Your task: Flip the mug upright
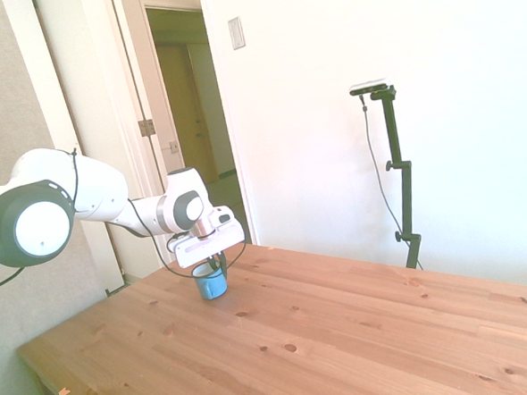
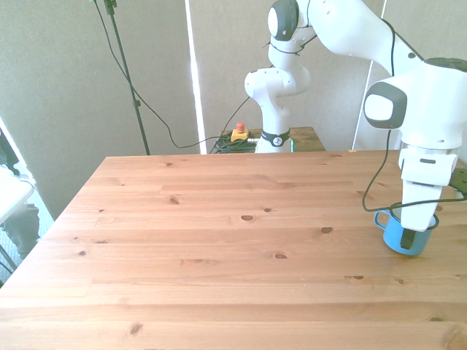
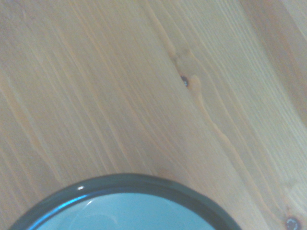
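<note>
The light-blue mug [image 2: 396, 238] stands upright, mouth up, near the table's edge at the front view's right, its loop handle [image 2: 379, 217] pointing to that view's left. My gripper [image 2: 412, 233] comes down from above and is shut on the mug's wall, one dark finger outside it. The side view shows the mug [image 1: 213, 286] under the gripper [image 1: 216, 270], at the table's far left part. In the wrist view the mug's dark rim and pale inside [image 3: 124, 213] fill the lower edge. Whether its base touches the wood is unclear.
The wooden table [image 2: 219, 219] stretches wide to the front view's left of the mug. The table's edge lies just beyond the mug at that view's right. A yellow box with a red button [image 2: 238, 134] sits behind the table by the robot base.
</note>
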Action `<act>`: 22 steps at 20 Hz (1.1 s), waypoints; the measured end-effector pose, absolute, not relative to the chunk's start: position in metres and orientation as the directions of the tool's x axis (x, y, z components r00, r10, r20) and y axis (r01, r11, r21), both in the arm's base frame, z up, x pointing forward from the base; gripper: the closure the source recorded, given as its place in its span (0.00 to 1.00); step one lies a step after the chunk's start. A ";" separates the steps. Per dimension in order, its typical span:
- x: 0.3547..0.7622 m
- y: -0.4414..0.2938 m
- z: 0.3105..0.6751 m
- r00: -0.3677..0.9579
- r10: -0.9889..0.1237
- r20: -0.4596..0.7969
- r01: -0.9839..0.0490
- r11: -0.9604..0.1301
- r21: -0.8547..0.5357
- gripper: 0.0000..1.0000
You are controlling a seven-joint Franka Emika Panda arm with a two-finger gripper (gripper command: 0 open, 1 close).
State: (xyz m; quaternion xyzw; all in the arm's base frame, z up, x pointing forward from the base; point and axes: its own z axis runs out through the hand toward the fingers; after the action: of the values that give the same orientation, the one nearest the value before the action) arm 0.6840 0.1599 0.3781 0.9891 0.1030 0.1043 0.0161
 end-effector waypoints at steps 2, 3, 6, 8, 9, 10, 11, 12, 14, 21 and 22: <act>0.685 0.158 0.378 0.957 0.205 0.204 0.198 -0.979 0.055 0.00; 0.685 0.158 0.378 0.957 0.205 0.204 0.198 -0.979 0.056 0.00; 0.685 0.158 0.378 0.956 0.207 0.206 0.199 -0.978 0.058 0.00; 0.685 0.159 0.379 0.956 0.208 0.208 0.200 -0.978 0.059 0.00; 0.685 0.158 0.379 0.956 0.208 0.209 0.199 -0.978 0.060 0.00; 0.685 0.158 0.379 0.956 0.207 0.209 0.198 -0.978 0.061 0.00; 0.685 0.157 0.379 0.956 0.206 0.209 0.198 -0.978 0.061 0.00; 0.685 0.157 0.379 0.956 0.206 0.210 0.197 -0.978 0.062 0.00; 0.686 0.157 0.379 0.955 0.207 0.213 0.198 -0.978 0.063 0.00; 0.687 0.157 0.382 0.951 0.213 0.226 0.202 -0.977 0.074 0.00; 0.686 0.157 0.382 0.950 0.213 0.227 0.201 -0.977 0.075 0.00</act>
State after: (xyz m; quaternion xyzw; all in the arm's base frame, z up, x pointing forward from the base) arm 0.6865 0.1575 0.3822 0.9872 0.1050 0.1176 0.0254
